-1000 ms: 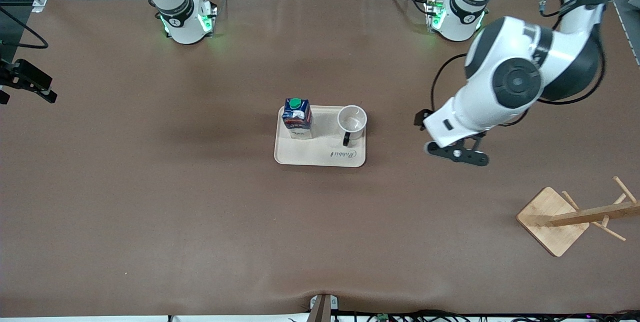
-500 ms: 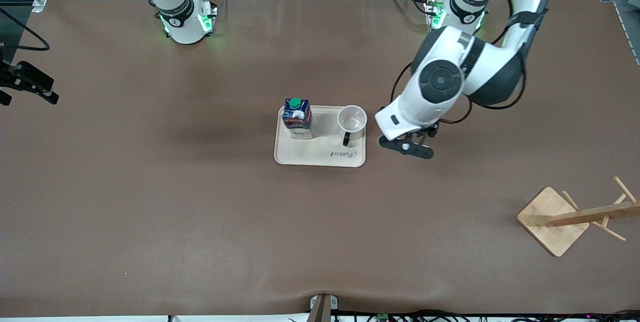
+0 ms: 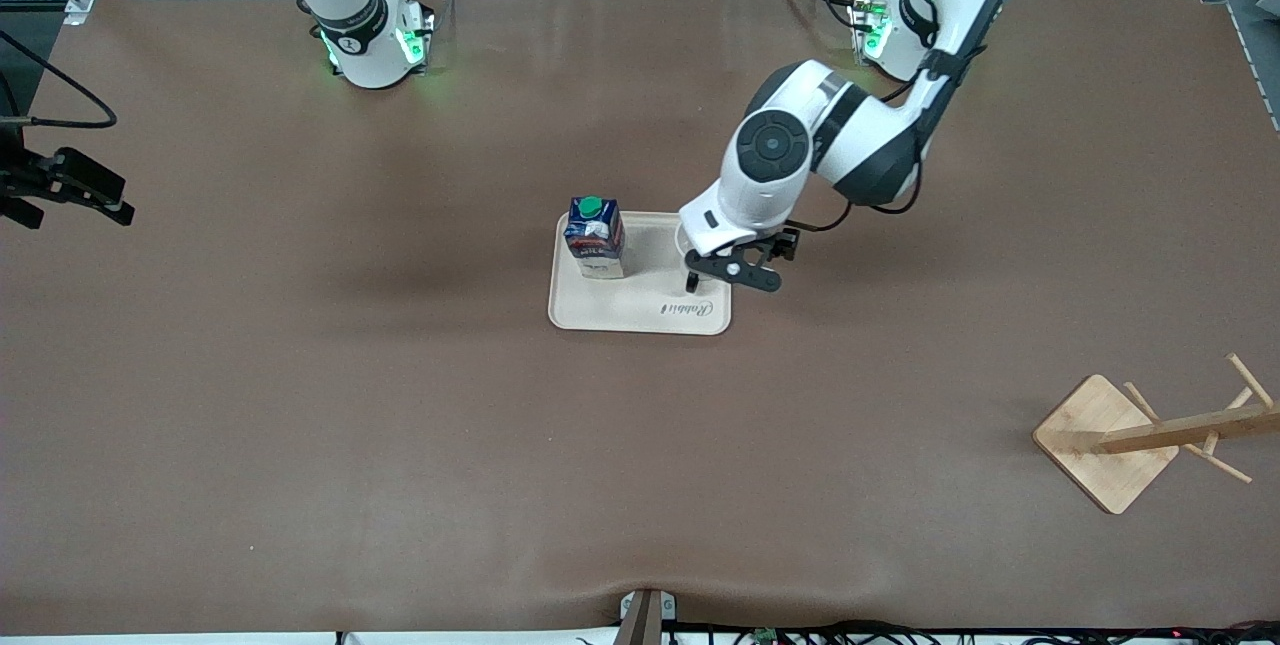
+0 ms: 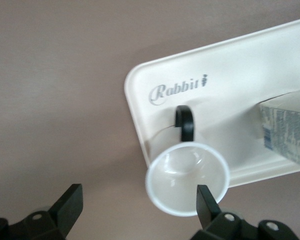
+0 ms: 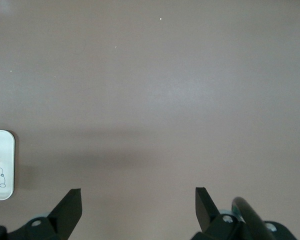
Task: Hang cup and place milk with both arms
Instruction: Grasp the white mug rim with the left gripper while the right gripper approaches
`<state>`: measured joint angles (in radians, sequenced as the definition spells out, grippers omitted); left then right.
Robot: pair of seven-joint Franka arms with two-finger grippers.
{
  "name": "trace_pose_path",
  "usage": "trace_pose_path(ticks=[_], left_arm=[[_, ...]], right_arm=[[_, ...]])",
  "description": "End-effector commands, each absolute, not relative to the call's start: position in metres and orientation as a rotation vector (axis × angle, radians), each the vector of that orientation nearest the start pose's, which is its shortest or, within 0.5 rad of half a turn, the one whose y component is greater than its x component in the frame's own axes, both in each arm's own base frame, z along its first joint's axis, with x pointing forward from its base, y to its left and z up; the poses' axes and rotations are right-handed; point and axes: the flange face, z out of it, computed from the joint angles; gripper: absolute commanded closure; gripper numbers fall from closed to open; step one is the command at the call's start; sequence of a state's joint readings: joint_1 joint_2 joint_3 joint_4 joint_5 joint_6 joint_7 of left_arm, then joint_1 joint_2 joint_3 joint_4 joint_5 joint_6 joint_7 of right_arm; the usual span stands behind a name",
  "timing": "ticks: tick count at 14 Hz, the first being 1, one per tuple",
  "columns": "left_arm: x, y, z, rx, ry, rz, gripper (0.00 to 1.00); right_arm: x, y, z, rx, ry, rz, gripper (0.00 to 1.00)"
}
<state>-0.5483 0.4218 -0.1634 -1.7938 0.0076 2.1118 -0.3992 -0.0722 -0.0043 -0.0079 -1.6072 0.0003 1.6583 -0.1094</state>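
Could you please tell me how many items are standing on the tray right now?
2: the milk at the tray's right-arm end, the cup at its left-arm end, under the left gripper.

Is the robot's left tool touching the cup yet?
Cannot tell. In the left wrist view, one finger of the open left tool overlaps the rim of the cup, but no view shows plain contact or a gap.

"Rabbit" in script on tray (image 4: 140, 125)
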Motion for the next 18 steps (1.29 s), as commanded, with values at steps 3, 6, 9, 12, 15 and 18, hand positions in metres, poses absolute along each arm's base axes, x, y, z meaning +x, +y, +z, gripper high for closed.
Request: trace_pose_path(ticks=[3, 6, 9, 12, 15, 18], left_arm=[[0.473, -0.423, 0.285, -3.092, 0.473, 0.192, 0.09], [0.470, -0.418, 0.270, -3.058, 0.522, 0.155, 0.17], [0.465, -0.413, 0.257, -3.054, 0.533, 0.157, 0.21], [0.469, -0.412, 0.242, -3.067, 0.531, 0.143, 0.40], [0.474, -0.411, 0.228, -3.056, 0.576, 0.108, 0.64], [0.479, -0.408, 0.228, -3.050, 0.601, 0.099, 0.99]], right_arm=[[0.569, -0.042, 0.609, -3.138, -0.079, -0.066, 0.00], [0.573, -0.030, 0.606, -3.125, -0.106, -0.070, 0.00], [0.575, -0.020, 0.600, -3.123, -0.130, -0.050, 0.00], [0.595, -0.020, 0.548, -3.111, -0.118, 0.106, 0.00], [0.601, -0.026, 0.540, -3.108, -0.099, 0.140, 0.00], [0.597, -0.028, 0.525, -3.094, -0.099, 0.260, 0.00]])
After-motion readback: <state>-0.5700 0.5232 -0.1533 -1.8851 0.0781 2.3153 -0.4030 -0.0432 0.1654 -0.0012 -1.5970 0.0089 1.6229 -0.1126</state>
